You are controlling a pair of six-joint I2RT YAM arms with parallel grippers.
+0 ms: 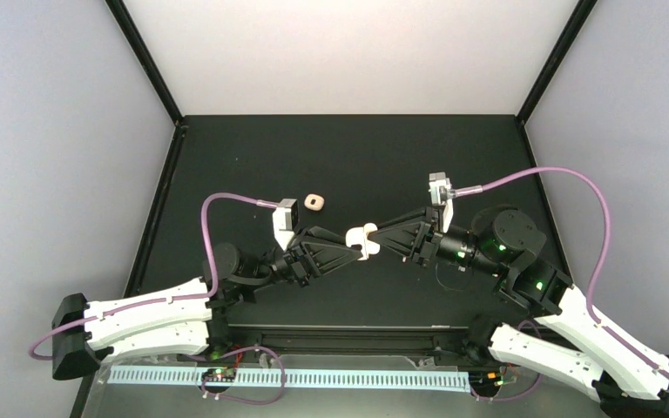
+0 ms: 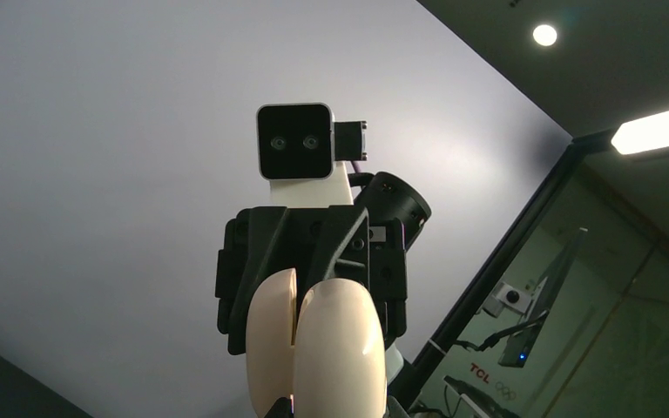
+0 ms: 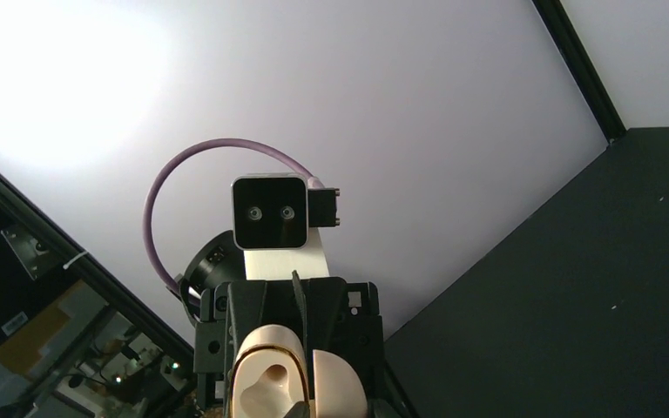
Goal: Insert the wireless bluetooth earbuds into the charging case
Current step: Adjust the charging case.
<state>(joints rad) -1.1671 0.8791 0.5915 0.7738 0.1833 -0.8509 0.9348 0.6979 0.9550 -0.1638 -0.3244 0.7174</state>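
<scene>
Charging case (image 1: pixel 364 235) held between two grippers, near the middle of the tabletop (image 1: pixel 357 148).

Left gripper (image 1: pixel 349 240) is clamped tight on the cream case, presumably steadying it so the right gripper (image 1: pixel 381 237) can work from the opposite side; how far that one's jaws stand apart I cannot tell. One half shows a bare hollow, so the case seems propped open for loading. No earbuds can be made out; a small peach piece (image 1: pixel 315 202) lies alone just beyond the left wrist.
</scene>
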